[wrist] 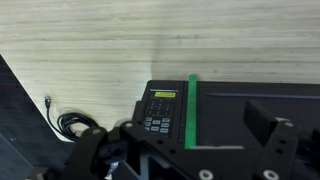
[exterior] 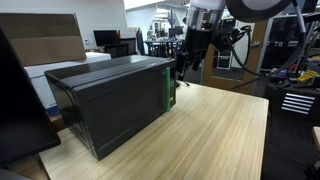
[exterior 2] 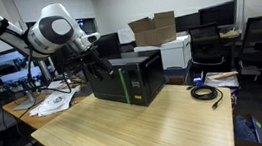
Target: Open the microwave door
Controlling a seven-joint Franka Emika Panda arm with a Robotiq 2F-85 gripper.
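The microwave [exterior: 110,100] is a matte black box on the wooden table and shows in both exterior views [exterior 2: 132,78]. Its door [exterior: 120,115] is the long face, lying flush and shut, with a green strip [exterior: 168,92] at one end. In the wrist view I look at the door [wrist: 255,110], the green strip [wrist: 192,110] and the keypad panel [wrist: 160,108] beside it. My gripper [wrist: 180,150] is open and empty, with its fingers spread wide in front of the strip. In an exterior view it hangs at the microwave's strip end [exterior: 184,66].
A coiled black cable [wrist: 68,125] lies on the table [exterior: 220,135] and also shows in an exterior view [exterior 2: 206,92]. Papers [exterior 2: 56,100] lie at the table's end. A cardboard box [exterior 2: 153,28] and a white storage box [exterior 2: 176,50] stand behind. A flat black monitor [exterior: 18,100] stands close by.
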